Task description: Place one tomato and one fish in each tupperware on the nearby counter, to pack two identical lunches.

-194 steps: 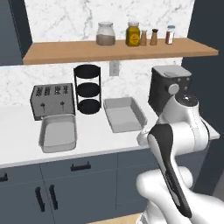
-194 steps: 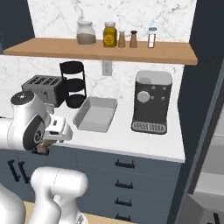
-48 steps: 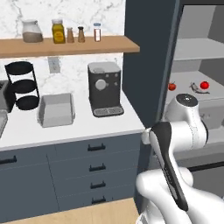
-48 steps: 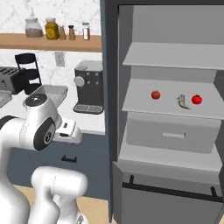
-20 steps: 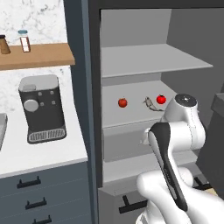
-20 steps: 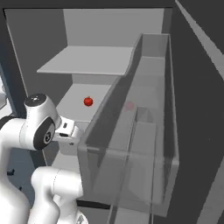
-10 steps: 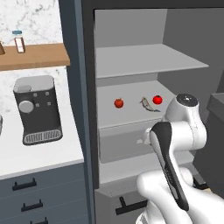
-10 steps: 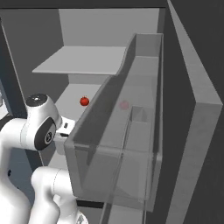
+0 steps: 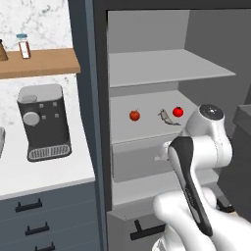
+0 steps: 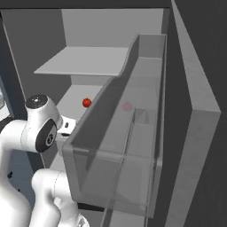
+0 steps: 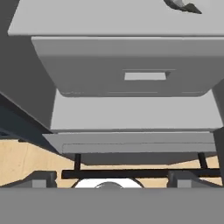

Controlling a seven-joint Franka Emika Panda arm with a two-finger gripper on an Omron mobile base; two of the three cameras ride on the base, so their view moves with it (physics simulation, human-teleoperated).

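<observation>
A: Left base view – what's changed?
B: Whole pic shifted, so base was driven from the bench w/ both tupperware to the open fridge (image 9: 147, 63). Coffee machine (image 9: 43, 120) now left of it. On the fridge shelf: tomato (image 9: 134, 115), fish (image 9: 166, 116), 2nd tomato (image 9: 178, 112). Pick phase is judged near.
A: Right base view?
B: One tomato seen past the door bin (image 10: 119, 146); fish hidden.
A: Hand view?
B: Fridge drawer (image 11: 127, 65) faced, fish at top edge. End effector is taken as spread wide, nothing held.
</observation>
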